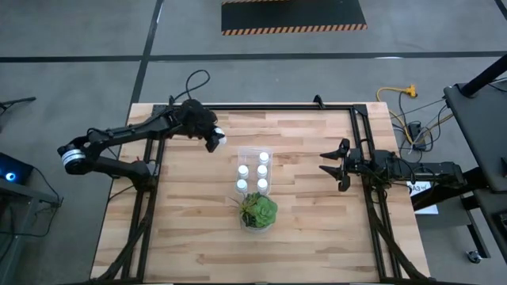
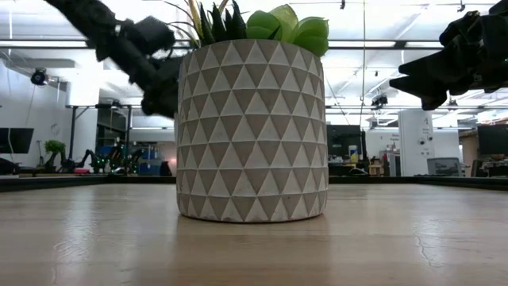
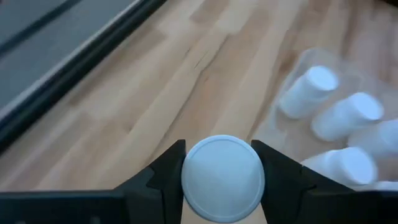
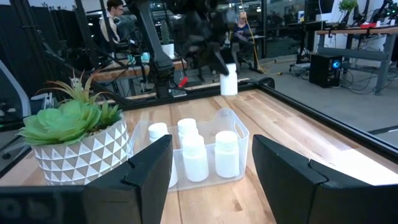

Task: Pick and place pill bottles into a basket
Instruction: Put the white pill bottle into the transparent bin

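A white pill bottle (image 1: 221, 140) hangs above the table's far left part with my left gripper (image 1: 214, 139) shut on it; it also shows in the right wrist view (image 4: 228, 81). Just right of it, the clear basket (image 1: 272, 151) stands on the table with several white pill bottles (image 1: 262, 169) upright inside. My right gripper (image 4: 211, 180) waits open at the table's right side, pointing at the basket (image 4: 242, 134) from a distance. My left gripper pinches the pill bottle at its cap end (image 3: 186, 177) between the two fingers (image 3: 163, 180), one on each side of the round cap. The fingers slant down from the table's far left. The bottle hangs roughly upright below them (image 4: 228, 87), lifted clear of the table.
A green plant in a white triangle-patterned pot (image 1: 258, 210) stands just on the near side of the basket and fills the low view (image 2: 252, 131). Black frame rails (image 1: 360, 134) run along the table's far, left and right edges. Bare wood lies left and right of the basket.
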You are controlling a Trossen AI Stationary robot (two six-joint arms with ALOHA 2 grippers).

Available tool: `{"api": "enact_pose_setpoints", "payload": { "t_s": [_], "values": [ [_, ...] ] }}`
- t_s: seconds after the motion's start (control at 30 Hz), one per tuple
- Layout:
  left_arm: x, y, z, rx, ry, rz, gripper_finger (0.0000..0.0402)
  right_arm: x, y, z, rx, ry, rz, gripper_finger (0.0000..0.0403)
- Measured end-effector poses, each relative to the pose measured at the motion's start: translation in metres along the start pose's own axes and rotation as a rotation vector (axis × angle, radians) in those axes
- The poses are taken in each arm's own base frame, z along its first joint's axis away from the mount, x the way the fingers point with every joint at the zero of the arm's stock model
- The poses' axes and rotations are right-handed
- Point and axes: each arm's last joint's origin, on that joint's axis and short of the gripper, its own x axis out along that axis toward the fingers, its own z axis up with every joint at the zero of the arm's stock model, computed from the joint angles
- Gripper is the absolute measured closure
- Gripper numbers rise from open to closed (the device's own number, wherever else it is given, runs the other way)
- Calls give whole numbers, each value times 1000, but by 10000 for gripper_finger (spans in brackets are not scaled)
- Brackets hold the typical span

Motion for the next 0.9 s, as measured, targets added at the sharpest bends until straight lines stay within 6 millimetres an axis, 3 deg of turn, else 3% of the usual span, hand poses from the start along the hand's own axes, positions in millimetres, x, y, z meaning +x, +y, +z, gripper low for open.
{"api": "enact_pose_setpoints", "payload": {
  "t_s": [0.4, 0.6, 0.9],
  "values": [
    [-25, -53, 50, 204, 18, -103, 262, 0, 0, 0, 0, 0, 0, 193],
    [-7, -73, 55, 244, 14, -151, 262, 0, 0, 0, 0, 0, 1, 193],
    [33, -78, 51, 221, 13, -174, 262, 0, 0, 0, 0, 0, 0, 193]
  ]
}}
